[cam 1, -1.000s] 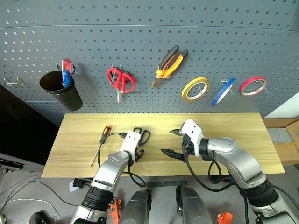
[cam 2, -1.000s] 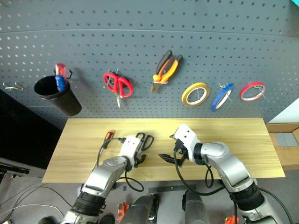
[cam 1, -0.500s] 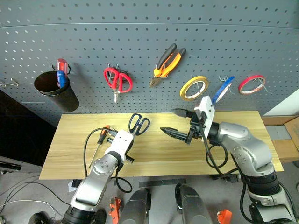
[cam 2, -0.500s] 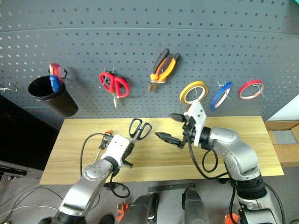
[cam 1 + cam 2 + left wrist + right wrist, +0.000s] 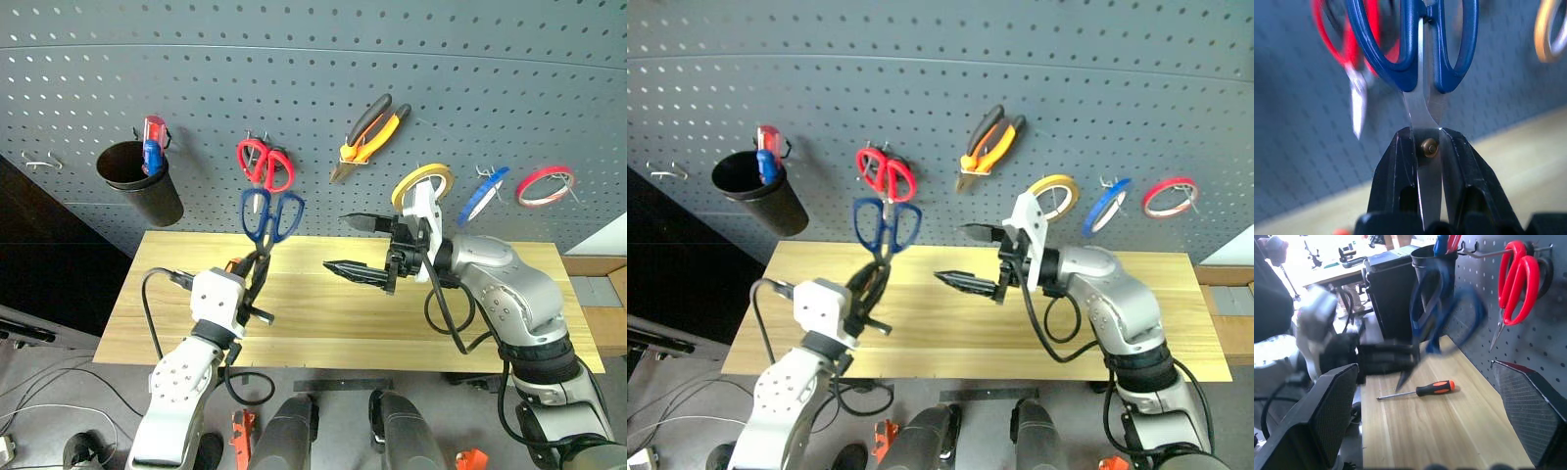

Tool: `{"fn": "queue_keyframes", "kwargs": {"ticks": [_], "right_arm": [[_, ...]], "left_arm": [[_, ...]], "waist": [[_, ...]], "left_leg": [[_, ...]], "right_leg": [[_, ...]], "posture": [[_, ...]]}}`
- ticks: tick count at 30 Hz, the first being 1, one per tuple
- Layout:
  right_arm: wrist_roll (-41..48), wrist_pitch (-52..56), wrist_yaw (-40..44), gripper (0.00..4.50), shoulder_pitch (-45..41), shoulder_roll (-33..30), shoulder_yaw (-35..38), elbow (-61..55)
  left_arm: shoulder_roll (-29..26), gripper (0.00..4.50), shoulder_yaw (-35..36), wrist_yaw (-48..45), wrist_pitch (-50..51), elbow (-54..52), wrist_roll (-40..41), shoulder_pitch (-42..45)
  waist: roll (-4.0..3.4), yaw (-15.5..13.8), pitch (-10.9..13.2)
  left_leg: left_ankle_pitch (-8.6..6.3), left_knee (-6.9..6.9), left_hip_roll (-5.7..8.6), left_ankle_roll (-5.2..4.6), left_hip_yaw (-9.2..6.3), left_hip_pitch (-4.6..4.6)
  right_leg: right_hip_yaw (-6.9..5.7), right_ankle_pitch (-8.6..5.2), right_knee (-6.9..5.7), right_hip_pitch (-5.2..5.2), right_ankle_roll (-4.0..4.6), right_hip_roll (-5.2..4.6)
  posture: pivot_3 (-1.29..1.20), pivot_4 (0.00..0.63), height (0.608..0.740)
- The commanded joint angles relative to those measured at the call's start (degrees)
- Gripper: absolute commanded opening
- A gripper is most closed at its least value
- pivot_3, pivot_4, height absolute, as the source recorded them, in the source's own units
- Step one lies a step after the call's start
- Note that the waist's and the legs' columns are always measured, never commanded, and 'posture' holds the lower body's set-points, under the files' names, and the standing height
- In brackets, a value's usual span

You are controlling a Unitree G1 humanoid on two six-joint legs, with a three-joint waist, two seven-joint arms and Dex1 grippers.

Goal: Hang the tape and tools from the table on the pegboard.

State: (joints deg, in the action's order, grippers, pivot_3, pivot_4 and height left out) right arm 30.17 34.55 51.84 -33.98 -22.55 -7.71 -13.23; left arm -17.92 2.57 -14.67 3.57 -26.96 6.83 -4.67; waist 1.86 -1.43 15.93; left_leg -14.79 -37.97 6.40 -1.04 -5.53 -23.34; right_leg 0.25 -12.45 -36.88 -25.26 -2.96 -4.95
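Gripping the blue-handled scissors (image 5: 266,217) by the blades, handles up at centre-left above the table (image 5: 490,338), the left end effector (image 5: 257,279) is clamped; the right end effector (image 5: 355,247) gapes wide, empty, at centre.

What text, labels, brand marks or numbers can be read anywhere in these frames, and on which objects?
None can be read.
The blue-handled scissors held by the left gripper: no marking shows on handles or blades.
The pliers, red scissors and tape rolls on the pegboard: no print visible.
The clutter on the far bench in the right wrist view: too blurred to read.
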Motion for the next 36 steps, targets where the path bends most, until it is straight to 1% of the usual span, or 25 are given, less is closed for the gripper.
{"fn": "queue_keyframes", "kwargs": {"ticks": [1,6,13,18,21,25,28,29,30,32,34,36], "right_arm": [[-0.39,-3.73,0.33,4.50,-2.32,1.50,0.55,1.08],[-0.69,-6.05,-1.81,4.50,-4.91,3.48,2.29,3.18],[-1.52,-6.60,-2.58,4.50,-5.04,3.16,2.28,2.51],[-1.70,-6.37,-3.23,4.50,-4.89,2.79,2.38,1.77],[-2.06,-6.41,-3.69,4.50,-4.82,2.34,2.17,1.53],[-2.23,-6.28,-4.08,4.50,-4.68,1.96,2.08,1.32],[-1.98,-5.99,-4.35,4.50,-4.60,1.96,2.05,0.82],[-1.75,-5.87,-4.51,4.50,-4.60,2.03,2.21,0.62],[-1.53,-5.77,-4.74,4.50,-4.62,2.15,2.40,0.50],[-1.53,-5.70,-5.39,4.50,-4.58,2.31,2.67,0.39],[-1.69,-5.62,-5.71,4.50,-4.17,2.20,2.58,0.13],[-1.44,-5.04,-5.88,4.50,-3.38,1.82,2.46,-0.57]], "left_arm": [[-0.48,0.39,2.44,-0.28,0.55,-2.25,1.52,2.05],[0.28,0.39,2.62,-0.63,1.70,0.97,2.09,4.82],[2.67,0.39,1.73,-1.55,1.58,7.90,3.40,9.27],[3.02,0.39,1.86,-2.71,1.02,12.85,3.68,13.41],[2.73,0.39,2.26,-2.45,2.99,16.71,3.16,15.25],[2.65,0.39,3.41,-0.69,8.65,23.27,3.38,19.54],[1.50,0.39,3.99,-1.85,9.69,25.91,3.68,21.97],[1.12,1.03,4.25,-1.99,9.60,26.44,3.68,22.40],[0.67,1.25,4.40,-1.90,9.70,26.83,3.36,22.64],[0.32,1.87,5.41,-0.97,10.21,27.24,3.19,22.58],[-0.28,2.58,6.41,-0.36,10.68,26.79,2.96,21.28],[-0.78,3.26,7.45,-0.11,12.69,24.64,3.59,18.06]], "waist": [[0.01,0.00,-0.12],[0.01,-0.02,-0.39],[0.00,0.02,-1.05],[0.04,0.11,-1.55],[0.02,0.14,-1.73],[0.03,0.25,-2.08],[0.02,0.87,-2.62],[0.01,1.22,-2.65],[0.01,1.45,-2.66],[0.01,1.59,-2.66],[0.01,1.59,-2.66],[0.01,1.65,-2.66]], "left_leg": [[0.00,0.01,0.00,0.00,0.02,0.00],[0.01,-0.03,0.00,0.01,0.03,0.00],[0.01,-0.07,0.00,0.02,0.02,0.00],[0.01,-0.11,0.00,0.02,0.03,0.01],[0.02,-0.12,0.00,0.02,0.03,0.01],[0.02,-0.13,0.00,0.02,0.04,0.01],[0.02,-0.17,0.00,0.02,0.06,0.04],[0.02,-0.17,0.00,0.02,0.07,0.08],[0.02,-0.15,0.00,0.02,0.07,0.10],[0.02,-0.15,0.00,0.02,0.06,0.11],[0.02,-0.15,-0.01,0.02,0.05,0.10],[0.01,-0.15,-0.01,0.02,0.05,0.11]], "right_leg": [[-0.02,0.00,-0.01,-0.02,0.00,0.01],[-0.18,0.01,-0.03,-0.01,0.01,0.02],[-0.26,0.01,-0.04,0.01,0.01,0.01],[-0.26,0.01,-0.07,0.02,0.01,0.01],[-0.27,0.02,-0.09,0.02,0.02,0.01],[-0.27,0.02,-0.11,0.02,0.02,0.02],[-0.25,0.02,-0.14,0.03,0.02,0.02],[-0.24,0.02,-0.15,0.05,0.02,0.02],[-0.23,0.02,-0.16,0.05,0.02,0.02],[-0.23,0.02,-0.18,0.04,0.02,0.02],[-0.24,0.02,-0.17,0.04,0.02,0.02],[-0.22,0.02,-0.17,0.04,0.02,0.01]], "posture": [[0.09,0.187,0.740],[0.08,0.180,0.740],[0.05,0.172,0.740],[0.03,0.168,0.740],[0.02,0.167,0.740],[0.02,0.171,0.740],[0.01,0.178,0.740],[0.01,0.182,0.740],[0.01,0.183,0.740],[0.01,0.192,0.740],[0.01,0.197,0.740],[0.01,0.204,0.740]]}}
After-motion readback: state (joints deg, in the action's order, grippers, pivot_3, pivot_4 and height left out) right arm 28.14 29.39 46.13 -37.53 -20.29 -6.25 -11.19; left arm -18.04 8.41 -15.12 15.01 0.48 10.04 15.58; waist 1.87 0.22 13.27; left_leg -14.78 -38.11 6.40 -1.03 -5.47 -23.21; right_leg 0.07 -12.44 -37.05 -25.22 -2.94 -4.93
